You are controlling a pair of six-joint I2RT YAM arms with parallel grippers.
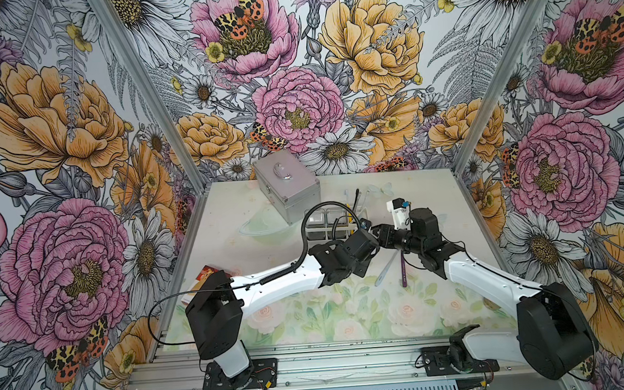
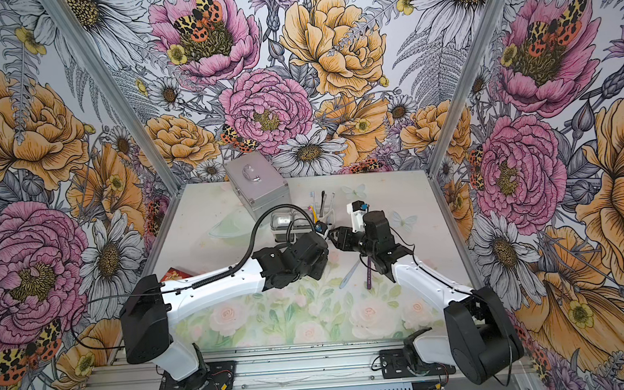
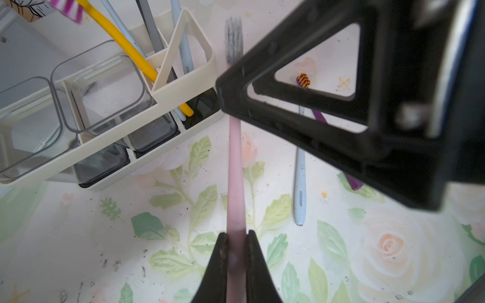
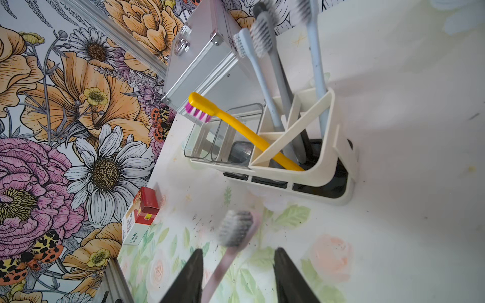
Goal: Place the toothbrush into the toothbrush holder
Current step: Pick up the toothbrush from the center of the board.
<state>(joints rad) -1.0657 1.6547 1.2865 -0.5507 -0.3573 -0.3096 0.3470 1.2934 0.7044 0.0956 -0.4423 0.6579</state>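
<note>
My left gripper (image 3: pixel 236 234) is shut on the handle of a pink toothbrush (image 3: pixel 234 170) with grey bristles, held above the table just in front of the toothbrush holder (image 3: pixel 183 89). In the right wrist view the same toothbrush (image 4: pixel 236 230) passes between the jaws of my right gripper (image 4: pixel 238 253), which stand open around its neck, below the bristle head. The stem runs close to one jaw. The cream holder (image 4: pixel 322 162) has two clear square cups and a divided end compartment. In both top views the two wrists meet beside the holder (image 1: pixel 336 220) (image 2: pixel 297 219).
A yellow toothbrush (image 4: pixel 244 128) and several grey and pale blue ones stand in the holder. A pale blue toothbrush (image 1: pixel 385 269) and a purple one (image 1: pixel 403 268) lie on the mat. A silver case (image 1: pixel 288 190) is behind, a red box (image 1: pixel 208 276) at left.
</note>
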